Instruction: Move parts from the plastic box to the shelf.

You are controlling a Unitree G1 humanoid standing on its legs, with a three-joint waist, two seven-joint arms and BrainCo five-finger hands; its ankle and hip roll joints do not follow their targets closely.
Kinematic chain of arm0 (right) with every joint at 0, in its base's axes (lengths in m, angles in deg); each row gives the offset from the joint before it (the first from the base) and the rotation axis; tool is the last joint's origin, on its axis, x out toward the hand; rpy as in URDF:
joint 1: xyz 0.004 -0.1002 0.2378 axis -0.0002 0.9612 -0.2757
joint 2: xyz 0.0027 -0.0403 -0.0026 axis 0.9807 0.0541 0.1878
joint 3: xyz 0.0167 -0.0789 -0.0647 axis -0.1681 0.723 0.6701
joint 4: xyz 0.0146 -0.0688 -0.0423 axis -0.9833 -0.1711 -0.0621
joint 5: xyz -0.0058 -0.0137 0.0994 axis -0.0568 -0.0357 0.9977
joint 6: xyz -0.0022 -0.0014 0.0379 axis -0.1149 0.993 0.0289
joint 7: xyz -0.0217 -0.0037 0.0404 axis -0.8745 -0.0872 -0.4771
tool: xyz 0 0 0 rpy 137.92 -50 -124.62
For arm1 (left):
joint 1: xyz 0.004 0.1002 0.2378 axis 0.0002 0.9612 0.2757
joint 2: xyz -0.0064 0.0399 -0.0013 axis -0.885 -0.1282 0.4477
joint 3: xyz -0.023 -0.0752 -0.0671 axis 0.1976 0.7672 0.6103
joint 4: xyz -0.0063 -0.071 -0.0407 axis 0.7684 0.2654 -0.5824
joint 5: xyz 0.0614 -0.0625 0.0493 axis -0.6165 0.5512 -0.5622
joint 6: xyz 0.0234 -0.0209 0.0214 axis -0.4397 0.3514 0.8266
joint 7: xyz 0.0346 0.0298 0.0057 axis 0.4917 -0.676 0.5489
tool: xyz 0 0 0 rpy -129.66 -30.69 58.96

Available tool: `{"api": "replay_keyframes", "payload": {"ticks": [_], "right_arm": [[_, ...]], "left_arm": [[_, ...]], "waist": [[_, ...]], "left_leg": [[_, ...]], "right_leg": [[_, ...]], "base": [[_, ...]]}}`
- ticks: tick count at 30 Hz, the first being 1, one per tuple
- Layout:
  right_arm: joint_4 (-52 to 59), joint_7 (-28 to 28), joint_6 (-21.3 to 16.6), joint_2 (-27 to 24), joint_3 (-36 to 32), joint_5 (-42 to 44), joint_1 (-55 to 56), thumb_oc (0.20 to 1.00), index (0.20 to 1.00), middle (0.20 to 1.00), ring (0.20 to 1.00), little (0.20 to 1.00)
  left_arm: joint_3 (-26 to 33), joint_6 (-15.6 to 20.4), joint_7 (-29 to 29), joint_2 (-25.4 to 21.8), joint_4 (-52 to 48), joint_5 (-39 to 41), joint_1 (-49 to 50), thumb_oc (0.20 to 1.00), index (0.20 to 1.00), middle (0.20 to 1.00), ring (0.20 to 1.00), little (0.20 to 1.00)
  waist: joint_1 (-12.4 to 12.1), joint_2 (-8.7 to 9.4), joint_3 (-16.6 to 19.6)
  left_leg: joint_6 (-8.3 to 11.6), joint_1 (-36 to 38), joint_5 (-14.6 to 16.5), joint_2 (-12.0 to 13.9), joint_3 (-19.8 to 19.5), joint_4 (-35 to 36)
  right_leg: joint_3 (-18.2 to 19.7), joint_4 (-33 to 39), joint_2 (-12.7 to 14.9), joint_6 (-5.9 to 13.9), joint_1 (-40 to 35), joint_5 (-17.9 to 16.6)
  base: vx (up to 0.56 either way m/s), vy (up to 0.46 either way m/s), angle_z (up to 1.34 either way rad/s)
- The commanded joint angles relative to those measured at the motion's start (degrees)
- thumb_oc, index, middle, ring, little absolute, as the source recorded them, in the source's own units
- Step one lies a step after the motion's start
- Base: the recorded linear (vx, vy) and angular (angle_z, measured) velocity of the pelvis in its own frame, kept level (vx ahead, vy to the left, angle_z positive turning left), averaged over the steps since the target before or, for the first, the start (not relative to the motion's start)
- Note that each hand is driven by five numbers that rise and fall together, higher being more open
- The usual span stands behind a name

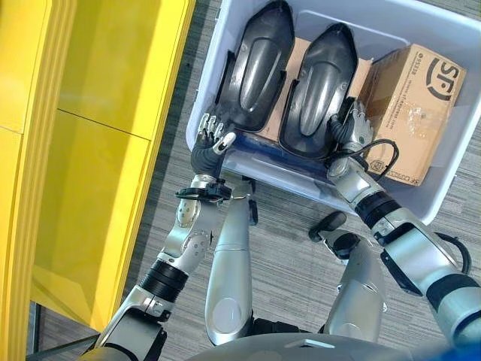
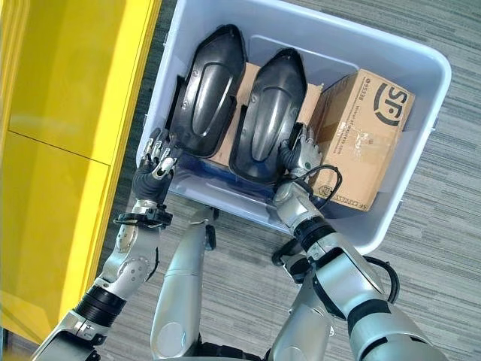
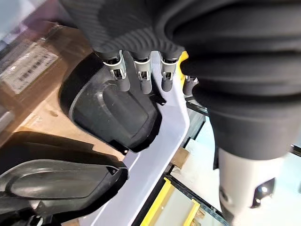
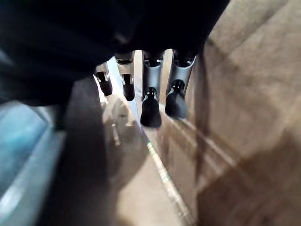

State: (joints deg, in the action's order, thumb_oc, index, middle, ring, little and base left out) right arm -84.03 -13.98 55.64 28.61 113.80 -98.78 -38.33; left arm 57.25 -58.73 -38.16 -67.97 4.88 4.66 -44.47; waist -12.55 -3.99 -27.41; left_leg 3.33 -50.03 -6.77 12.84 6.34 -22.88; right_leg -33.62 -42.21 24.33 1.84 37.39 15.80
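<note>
Left hand [image 1: 211,140]: at the near-left rim of the plastic box, fingers [image 3: 141,84] straight and relaxed, dark tips resting on or just above the near end of the left black part; nothing grasped.
Right hand [image 2: 302,156]: inside the box, down in the gap between the right black part and the cardboard carton; fingers [image 4: 151,106] extended into that gap in the wrist view, not curled round anything, closing.
Left black part [image 1: 258,64]: long, glossy, shell-shaped moulding, lying lengthwise in the box beside the left wall, near end at the left hand's fingertips.
Right black part [image 1: 319,90]: same shape, lying parallel and just beside the first, toward the middle of the box; near end next to the right hand.
Flat cardboard [image 1: 296,56]: brown sheet or flat carton under both black parts, showing between them.
Cardboard carton [image 2: 359,137]: brown box with printed markings and tape, standing in the right portion of the plastic box, touching or nearly touching the right wall; right hand just beside its left face.
Plastic box [image 2: 429,113]: pale blue-grey tub with thick rim, sitting on the floor, holding both parts and the carton.
Shelf [image 1: 98,150]: bright yellow unit along the left, just beside the plastic box, panels bare where visible.
Floor [image 2: 443,226]: grey striped carpet around the box.
</note>
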Motion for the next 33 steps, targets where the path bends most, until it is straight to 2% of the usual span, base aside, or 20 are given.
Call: {"api": "replay_keyframes", "payload": {"ticks": [1, 2, 4, 10, 14, 19, 22, 25, 26, 30, 33], "right_arm": [[-7.2, 15.1, 7.8, 7.1, 7.2, -7.5, 9.9, 0.200, 0.200, 0.200, 0.200, 0.200], [-7.2, 15.5, 8.7, 7.0, 7.2, -9.5, 9.7, 0.200, 0.200, 0.200, 0.200, 0.200], [-7.9, 15.9, 11.3, 6.7, 7.9, -6.9, 9.1, 0.200, 0.200, 0.200, 0.200, 0.200], [-8.7, 16.5, 13.5, 6.7, 8.4, -11.1, 9.3, 0.200, 0.200, 0.200, 0.200, 0.200], [-8.9, 15.5, 13.9, 6.8, 8.6, -12.3, 9.3, 0.200, 0.200, 0.200, 0.200, 0.200], [-8.6, 9.0, 11.4, 7.1, 8.4, -9.6, 9.4, 0.200, 0.200, 0.200, 0.200, 0.200], [-8.8, 3.0, 5.7, 7.3, 8.2, -5.2, 9.2, 0.200, 0.200, 0.200, 0.200, 0.200], [-8.3, -4.2, -3.8, 7.5, 7.8, -5.5, 8.6, 0.200, 0.200, 0.200, 0.200, 0.200], [-8.1, -5.1, -5.3, 7.4, 7.8, -5.7, 8.5, 0.200, 0.200, 0.200, 0.200, 0.200], [-6.0, -15.8, -16.8, 5.3, 6.4, -0.4, 7.9, 0.200, 0.200, 0.200, 0.200, 0.200], [-2.6, -19.0, -23.3, 2.3, 2.0, 0.7, 7.1, 0.200, 0.200, 0.200, 0.200, 0.200]], "left_arm": [[-0.6, 4.5, 2.2, 0.0, -5.0, 0.7, -0.6, 1.000, 1.000, 1.000, 1.000, 1.000], [-0.6, 4.5, 2.2, 0.1, -5.1, 0.6, -0.6, 1.000, 1.000, 1.000, 1.000, 1.000], [-0.4, 4.8, 2.5, 0.6, -5.3, -0.1, -0.5, 1.000, 1.000, 1.000, 1.000, 1.000], [-0.9, 4.8, 1.7, 0.2, -6.5, -0.8, -0.4, 1.000, 1.000, 1.000, 1.000, 1.000], [-0.9, 4.8, 2.6, 0.3, -6.4, 0.0, 0.3, 1.000, 1.000, 1.000, 1.000, 1.000], [-1.2, 4.8, 3.3, 0.3, -6.4, -0.5, 0.4, 1.000, 1.000, 1.000, 1.000, 1.000], [-1.2, 5.1, 3.9, 0.4, -6.0, -0.5, 0.5, 1.000, 1.000, 1.000, 1.000, 1.000], [-1.2, 5.6, 4.5, 0.5, -5.1, -0.9, 0.7, 1.000, 1.000, 1.000, 1.000, 1.000], [-1.2, 5.5, 4.5, 0.5, -4.9, -0.9, 0.8, 1.000, 1.000, 1.000, 1.000, 1.000], [-0.9, 6.8, 5.2, 0.5, -3.5, -0.8, 1.7, 1.000, 1.000, 1.000, 1.000, 1.000], [-0.1, 6.1, 5.4, -0.6, -3.6, 0.6, 2.9, 1.000, 1.000, 1.000, 1.000, 1.000]], "waist": [[-3.7, -2.38, -2.4], [-3.9, -2.52, -2.4], [-4.3, -3.00, -2.4], [-4.5, -3.97, -2.4], [-4.6, -4.31, -2.4], [-4.3, -4.36, -2.4], [-4.2, -4.24, -2.4], [-3.9, -3.82, -2.4], [-3.8, -3.72, -2.4], [-3.1, -2.80, -2.4], [-2.4, -1.94, -2.4]], "left_leg": [[0.07, 2.6, 4.0, -1.3, 9.2, 4.4], [0.02, 2.6, 4.0, -1.5, 9.2, 4.4], [-0.17, 2.2, 4.1, -1.9, 8.9, 4.1], [-0.37, 1.1, 4.1, -2.4, 8.7, 3.6], [-0.40, 0.8, 4.2, -2.7, 8.6, 3.5], [-0.25, 1.7, 4.0, -2.6, 8.7, 4.1], [-0.02, 3.5, 3.7, -2.5, 8.9, 5.1], [0.20, 6.5, 3.7, -1.9, 9.4, 5.7], [0.27, 7.2, 3.7, -1.8, 9.4, 5.8], [0.73, 11.9, 3.9, -0.6, 10.2, 6.3], [0.98, 16.2, 4.3, 0.0, 10.7, 6.5]], "right_leg": [[2.8, -5.1, 0.1, 5.21, 4.0, -1.5], [2.7, -5.2, 0.2, 5.17, 4.1, -1.4], [2.4, -5.5, 0.8, 5.35, 4.2, -1.4], [2.4, -6.2, 1.6, 5.39, 5.2, -1.2], [2.3, -6.1, 1.8, 5.41, 5.5, -1.4], [2.5, -5.2, 1.6, 5.63, 5.0, -2.0], [2.6, -4.0, 1.1, 5.76, 3.7, -2.4], [2.6, -2.3, 0.5, 5.79, 1.2, -3.0], [2.6, -2.0, 0.4, 5.84, 0.6, -3.1], [2.5, 0.6, -0.2, 6.07, -3.7, -3.8], [2.7, 2.4, -0.7, 6.34, -7.7, -4.2]], "base": [[0.00, 0.000, 0.00], [0.01, 0.012, 0.03], [0.01, 0.000, 0.06], [0.01, 0.001, 0.05], [0.00, -0.038, 0.01], [-0.02, -0.057, 0.00], [-0.04, -0.066, 0.00], [-0.04, -0.080, -0.05], [-0.04, -0.094, -0.09], [-0.03, -0.080, -0.19], [-0.01, -0.105, -0.24]]}}
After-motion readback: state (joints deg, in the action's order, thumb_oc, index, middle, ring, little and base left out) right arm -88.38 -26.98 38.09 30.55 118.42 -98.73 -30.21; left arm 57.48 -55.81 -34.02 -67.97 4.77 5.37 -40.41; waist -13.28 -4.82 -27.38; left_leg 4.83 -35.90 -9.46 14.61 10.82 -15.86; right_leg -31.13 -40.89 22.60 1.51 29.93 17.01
